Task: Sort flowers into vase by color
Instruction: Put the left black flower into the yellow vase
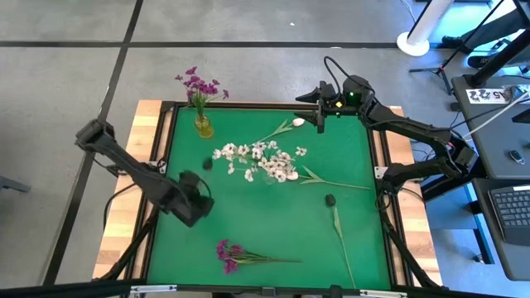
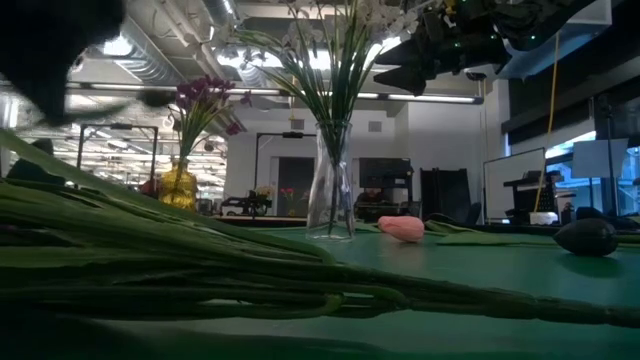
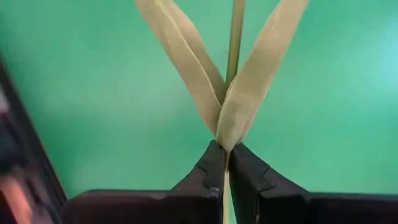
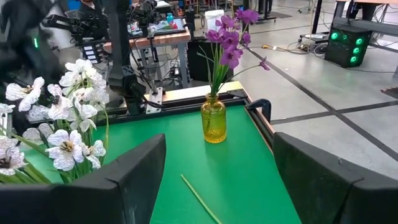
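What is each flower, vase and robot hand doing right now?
left gripper: shut on leafy stem.
right gripper: open, empty, over the far edge of the mat.
yellow vase: upright, holding purple flowers.
clear vase: upright, holding white flowers.
loose purple flower: lying on the mat.
pink bud flower: lying on the mat.

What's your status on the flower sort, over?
Left gripper shut on thin green flower stem at the mat's left-front. Right gripper open, hovering at far edge. Purple flowers stand in yellow glass vase. Nothing blocking.
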You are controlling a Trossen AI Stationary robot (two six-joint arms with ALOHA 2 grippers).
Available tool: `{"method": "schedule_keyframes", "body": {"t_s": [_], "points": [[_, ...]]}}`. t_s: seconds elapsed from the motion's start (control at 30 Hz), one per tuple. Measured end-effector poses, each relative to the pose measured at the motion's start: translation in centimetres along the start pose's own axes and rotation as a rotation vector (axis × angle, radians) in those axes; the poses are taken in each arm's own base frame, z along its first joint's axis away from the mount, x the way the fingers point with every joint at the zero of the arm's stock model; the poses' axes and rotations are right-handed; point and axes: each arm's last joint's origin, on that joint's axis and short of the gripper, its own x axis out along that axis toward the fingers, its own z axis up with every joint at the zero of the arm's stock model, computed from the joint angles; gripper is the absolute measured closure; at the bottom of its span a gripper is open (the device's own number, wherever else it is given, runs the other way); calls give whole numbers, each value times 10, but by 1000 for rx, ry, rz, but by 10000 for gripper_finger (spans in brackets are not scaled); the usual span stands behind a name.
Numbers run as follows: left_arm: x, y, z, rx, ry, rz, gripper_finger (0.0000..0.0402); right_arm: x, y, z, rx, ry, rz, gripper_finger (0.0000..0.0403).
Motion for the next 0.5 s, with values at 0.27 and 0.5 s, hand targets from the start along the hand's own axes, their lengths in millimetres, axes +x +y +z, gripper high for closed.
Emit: {"method": "schedule_keyframes", "body": {"t_s": [0.27, 0.5], "points": [[-59, 29, 48, -57, -678, -222, 400, 0, 0, 0, -10, 2, 0, 110], [-41, 45, 71, -51, -1017, -78, 401, 0, 0, 0, -10, 0, 0, 110]]}}
